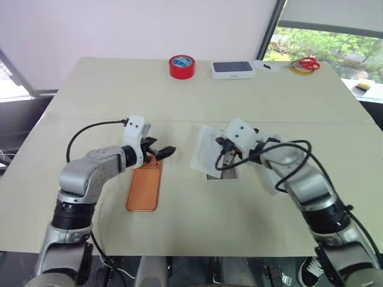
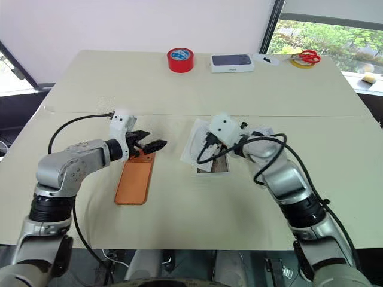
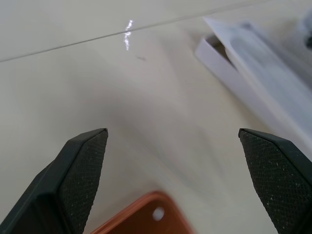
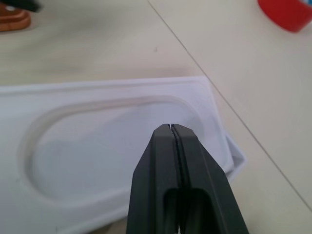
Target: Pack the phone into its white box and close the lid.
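one phone (image 1: 144, 188), two white boxes (image 2: 213, 165), one red tape roll (image 1: 182, 66), one scissors (image 1: 308, 63).

The phone's (image 1: 145, 186) upper end is hidden behind the left gripper (image 1: 160, 153) left of centre in the head views, so its camera block cannot be made out. Right of centre, the right gripper (image 1: 222, 156) and its cable cover most of the open white box (image 1: 222, 173), leaving a sliver of brownish floor. In the left wrist view the phone is cut off by the bottom edge.
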`<action>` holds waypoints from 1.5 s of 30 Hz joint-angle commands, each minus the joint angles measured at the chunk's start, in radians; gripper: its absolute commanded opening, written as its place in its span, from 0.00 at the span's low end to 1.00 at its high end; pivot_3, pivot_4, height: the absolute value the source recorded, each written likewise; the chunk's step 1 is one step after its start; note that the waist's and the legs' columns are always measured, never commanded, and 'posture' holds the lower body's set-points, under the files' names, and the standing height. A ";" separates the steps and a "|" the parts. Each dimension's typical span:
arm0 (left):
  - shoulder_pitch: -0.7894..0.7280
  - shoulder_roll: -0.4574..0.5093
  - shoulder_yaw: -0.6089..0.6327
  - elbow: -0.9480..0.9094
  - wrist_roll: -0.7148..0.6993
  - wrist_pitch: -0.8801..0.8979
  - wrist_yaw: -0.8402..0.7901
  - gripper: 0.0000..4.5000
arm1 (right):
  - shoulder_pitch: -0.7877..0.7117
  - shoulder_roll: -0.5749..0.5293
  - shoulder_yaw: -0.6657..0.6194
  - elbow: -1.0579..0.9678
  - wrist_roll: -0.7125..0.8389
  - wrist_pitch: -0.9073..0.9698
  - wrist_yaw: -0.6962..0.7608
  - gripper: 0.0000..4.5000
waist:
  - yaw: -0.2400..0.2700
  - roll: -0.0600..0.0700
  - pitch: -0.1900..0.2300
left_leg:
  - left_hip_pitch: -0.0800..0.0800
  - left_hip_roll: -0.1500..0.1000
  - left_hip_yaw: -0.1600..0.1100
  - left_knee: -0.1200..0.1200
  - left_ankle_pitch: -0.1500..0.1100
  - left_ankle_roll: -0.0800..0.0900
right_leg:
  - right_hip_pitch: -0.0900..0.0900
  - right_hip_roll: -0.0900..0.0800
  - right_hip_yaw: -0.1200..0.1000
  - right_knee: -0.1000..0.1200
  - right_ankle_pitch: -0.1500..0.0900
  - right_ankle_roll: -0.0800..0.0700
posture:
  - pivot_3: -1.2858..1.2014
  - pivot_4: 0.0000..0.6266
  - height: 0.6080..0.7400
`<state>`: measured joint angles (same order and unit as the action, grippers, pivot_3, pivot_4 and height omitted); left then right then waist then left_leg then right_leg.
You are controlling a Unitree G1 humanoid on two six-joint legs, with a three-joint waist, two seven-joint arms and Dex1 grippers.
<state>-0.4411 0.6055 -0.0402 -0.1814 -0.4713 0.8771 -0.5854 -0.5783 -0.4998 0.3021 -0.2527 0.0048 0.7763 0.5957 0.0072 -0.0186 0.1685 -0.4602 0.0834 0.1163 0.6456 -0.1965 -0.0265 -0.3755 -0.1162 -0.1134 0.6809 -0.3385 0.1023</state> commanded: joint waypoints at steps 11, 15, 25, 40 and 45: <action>0.143 0.111 0.027 -0.100 0.001 -0.162 -0.220 1.00 | -0.073 -0.012 0.143 0.068 -0.108 0.122 0.001 0.00 | -0.002 0.000 0.000 | -0.001 0.000 0.001 0.000 -0.001 0.003 | -0.001 0.000 0.000 0.001 0.000 0.000 | 0.52 0.24 0.93; 0.146 0.108 0.019 -0.101 0.015 -0.167 -0.224 1.00 | -0.067 -0.077 0.180 0.053 -0.151 0.094 0.025 0.00 | -0.003 0.000 0.000 | -0.001 0.000 0.001 0.000 -0.002 0.004 | -0.002 0.000 0.000 0.001 0.000 0.000 | 0.52 0.24 0.93; 0.129 0.075 -0.008 -0.100 0.028 -0.169 -0.223 1.00 | -0.062 -0.122 0.209 0.066 -0.263 -0.029 0.022 0.00 | -0.004 0.000 0.000 | -0.001 0.001 0.001 0.000 -0.002 0.003 | -0.002 0.000 0.000 0.001 0.000 0.000 | 0.52 0.24 0.93; 0.132 0.055 -0.020 -0.113 0.026 -0.161 -0.219 1.00 | -0.106 0.054 0.131 0.285 -0.265 -0.119 -0.052 0.00 | -0.019 0.000 0.000 | -0.001 0.001 0.002 0.000 -0.001 0.001 | -0.002 0.000 0.000 0.001 0.000 0.000 | 0.52 0.24 0.93; 0.140 0.051 -0.018 -0.123 0.024 -0.155 -0.213 1.00 | -0.119 0.082 0.122 0.361 -0.278 -0.219 -0.092 0.00 | -0.021 0.000 0.000 | -0.001 0.001 0.002 0.000 -0.001 0.001 | -0.002 0.000 0.001 0.002 0.000 0.000 | 0.52 0.24 0.93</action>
<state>-0.3003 0.6549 -0.0646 -0.2593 -0.4446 0.7282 -0.8004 -0.6854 -0.4220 0.4454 0.1032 -0.2620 0.5929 0.5167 -0.0138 -0.0184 0.1687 -0.4609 0.0843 0.1185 0.6457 -0.1971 -0.0253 -0.3773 -0.1161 -0.1127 0.6825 -0.3385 0.1024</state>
